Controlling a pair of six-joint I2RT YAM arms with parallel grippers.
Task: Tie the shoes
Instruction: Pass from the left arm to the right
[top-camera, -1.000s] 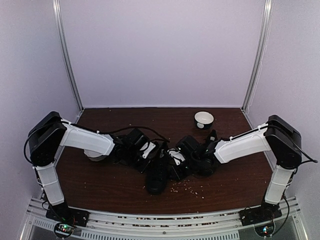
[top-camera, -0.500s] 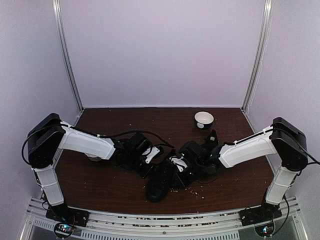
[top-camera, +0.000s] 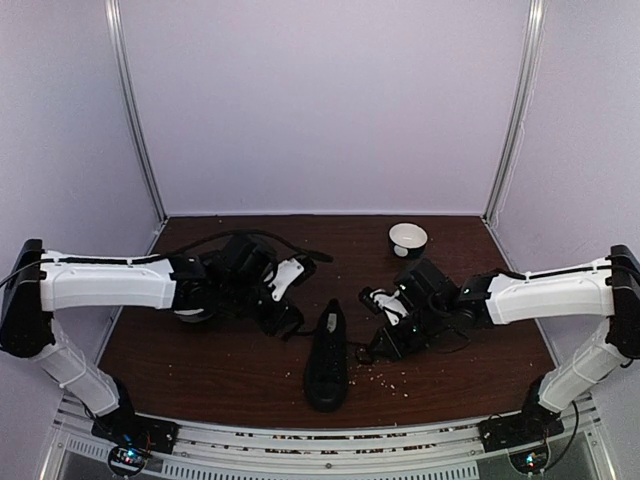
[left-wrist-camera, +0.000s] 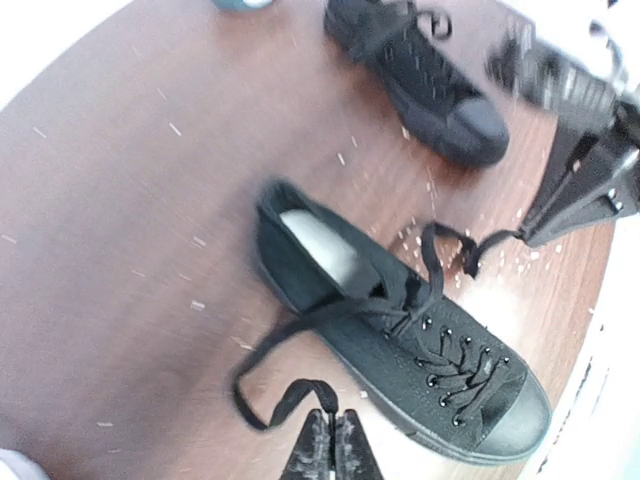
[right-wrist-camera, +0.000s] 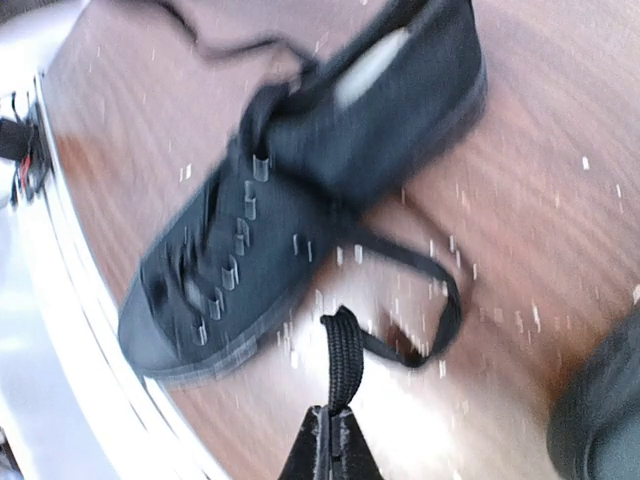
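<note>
Near shoe (top-camera: 326, 358): lies flat on the surface (top-camera: 200, 370), between the two hands, just ahead of the left hand's fingertips, toe toward the arm bases.
Left hand (left-wrist-camera: 325, 445): clenched on the left-hand lace (left-wrist-camera: 270, 385), which bends in a slack loop right at its tips.
Right hand (right-wrist-camera: 328, 440): clenched on the right-hand lace (right-wrist-camera: 342, 350), end pinched upright, the rest curving back to the shoe.
Risk, slip: laces are thin; a hard outward pull could draw one from between the fingers.
Risk, drag: nothing pins the shoe. Uneven pull from either hand would likely skid or turn it.
Risk, knot: cannot tell if a first cross-over is set. If not, pulling apart only takes up slack.
Look: all black, low-top, pale insole showing, eyelets laced to the top, tongue end loose.
Second shoe (left-wrist-camera: 420, 70): beyond the near shoe, close by the right hand, apart from both grips.
Around: pale specks (top-camera: 385, 380) under the right hand; white bowl (top-camera: 407, 239) well behind it.
</note>
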